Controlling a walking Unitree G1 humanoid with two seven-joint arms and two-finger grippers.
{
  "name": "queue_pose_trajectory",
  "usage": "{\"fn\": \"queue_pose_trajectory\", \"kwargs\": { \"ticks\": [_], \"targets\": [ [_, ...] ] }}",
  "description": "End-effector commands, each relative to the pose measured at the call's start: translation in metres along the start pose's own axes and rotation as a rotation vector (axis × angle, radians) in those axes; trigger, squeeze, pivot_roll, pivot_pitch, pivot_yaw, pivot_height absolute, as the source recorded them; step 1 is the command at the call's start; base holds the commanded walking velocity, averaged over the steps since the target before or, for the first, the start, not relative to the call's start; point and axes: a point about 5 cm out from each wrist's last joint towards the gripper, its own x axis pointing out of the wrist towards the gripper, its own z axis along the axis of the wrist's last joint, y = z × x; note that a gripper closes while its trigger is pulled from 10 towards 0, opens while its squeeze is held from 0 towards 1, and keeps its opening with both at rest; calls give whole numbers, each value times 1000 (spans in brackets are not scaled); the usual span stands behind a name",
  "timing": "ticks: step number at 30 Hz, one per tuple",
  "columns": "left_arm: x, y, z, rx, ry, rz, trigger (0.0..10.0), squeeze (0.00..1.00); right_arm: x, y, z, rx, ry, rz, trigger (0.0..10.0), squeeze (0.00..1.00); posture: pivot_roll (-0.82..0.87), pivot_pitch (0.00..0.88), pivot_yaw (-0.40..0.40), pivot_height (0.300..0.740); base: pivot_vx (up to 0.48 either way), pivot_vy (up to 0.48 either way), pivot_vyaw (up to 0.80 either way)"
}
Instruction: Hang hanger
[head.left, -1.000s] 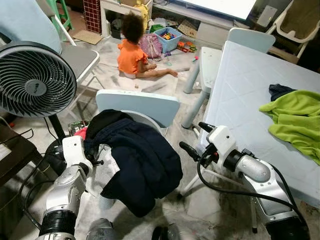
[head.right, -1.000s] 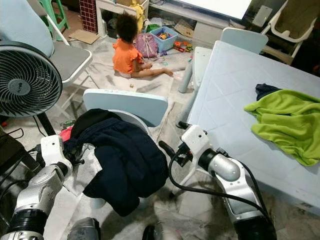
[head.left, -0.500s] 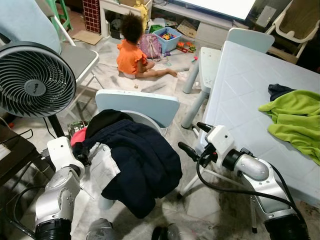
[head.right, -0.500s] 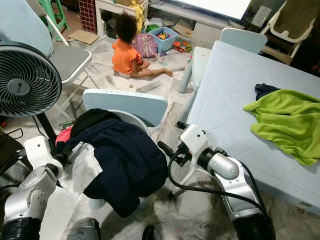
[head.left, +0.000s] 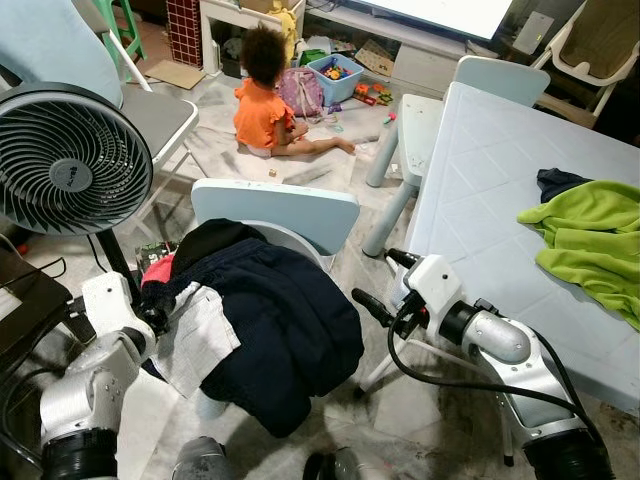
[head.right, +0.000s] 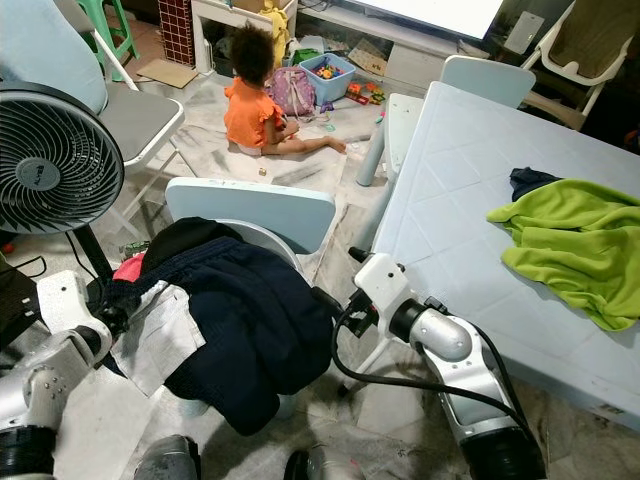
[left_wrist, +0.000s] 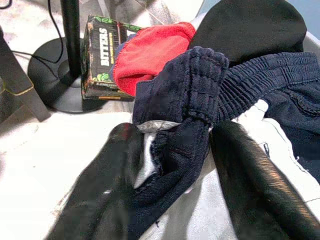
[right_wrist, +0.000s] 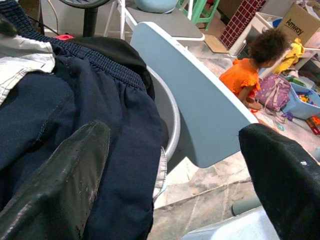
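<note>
A dark navy garment (head.left: 290, 330) with an elastic waistband lies heaped over a small pale-blue chair (head.left: 275, 208). I see no hanger. My left gripper (head.left: 152, 312) is low at the chair's left side, shut on a fold of the navy waistband (left_wrist: 192, 85); its black fingers (left_wrist: 112, 185) press on both sides of the cloth. A white pocket lining (head.left: 200, 335) hangs just beside it. My right gripper (head.left: 378, 282) stands open at the garment's right edge, near the table corner, with nothing between its fingers (right_wrist: 60, 175).
A black fan (head.left: 65, 160) stands at the left, a pale-blue table (head.left: 480, 180) with a green cloth (head.left: 590, 240) at the right. A child (head.left: 265, 105) sits on the floor beyond the chair among toys. A red cloth (left_wrist: 150, 50) and a small box (left_wrist: 100, 45) lie by the fan's base.
My left gripper has drawn back to the left, pulling the navy waistband and white lining out with it. My right gripper has edged left toward the garment.
</note>
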Motion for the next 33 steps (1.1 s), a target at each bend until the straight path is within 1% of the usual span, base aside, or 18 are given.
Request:
{"fn": "queue_pose_trajectory", "kwargs": {
  "ticks": [1,6,7,12,13,14,15,16,17,20,26,28,29,30,31,33],
  "targets": [
    [1,-3,-1,9,23,-27,0,0,-2,-3,-3,-6,12,-14,10000,0,-26,41,-148,740,0,0,0],
    [1,0,4,6,24,-30,0,0,-1,-2,-4,-6,15,-13,10000,0,-23,40,-146,740,0,0,0],
    [1,4,5,8,24,-22,0,0,-1,-1,-4,-5,14,-13,10000,0,-23,39,-144,740,0,0,0],
    [0,5,6,20,30,-30,0,0,0,-1,-4,-5,15,-13,10000,0,-23,39,-143,740,0,0,0],
    [0,5,6,23,33,-31,2039,0,0,-1,-4,-5,15,-14,10000,0,-23,39,-143,740,0,0,0],
    [0,6,6,24,37,-30,4627,0,0,-1,-4,-5,15,-13,10000,0,-23,39,-143,740,0,0,0],
    [0,6,6,24,41,-31,10000,0,0,-1,-4,-6,16,-13,10000,0,-23,39,-143,740,0,0,0],
    [0,6,6,19,44,-38,10000,0,0,-1,-4,-5,16,-13,10000,0,-23,39,-143,740,0,0,0],
    [0,6,5,17,49,-45,10000,1000,0,-1,-4,-6,16,-12,10000,0,-23,39,-143,740,0,0,0],
    [1,6,5,18,60,-65,10000,1000,-1,-1,-5,-6,16,-13,10000,0,-24,38,-140,740,0,0,0],
    [2,10,5,29,76,-65,10000,1000,-2,-1,-6,-7,20,-14,10000,0,-26,37,-142,740,0,0,0],
    [3,12,6,36,83,-68,10000,729,-2,-2,-6,-9,22,-15,10000,0,-29,37,-143,740,0,0,0],
    [4,12,7,37,84,-70,10000,290,-2,-3,-6,-10,22,-15,10000,0,-29,36,-143,740,0,0,0],
    [4,13,8,38,85,-71,10000,290,-2,-3,-6,-10,22,-15,10000,0,-29,36,-143,740,0,0,0],
    [4,14,9,39,85,-72,10000,0,-2,-3,-6,-11,23,-15,10000,0,-29,36,-143,740,0,0,0],
    [5,15,13,43,83,-79,10000,0,-2,-3,-6,-12,23,-14,10000,0,-30,35,-143,740,0,0,0]
  ]
}}
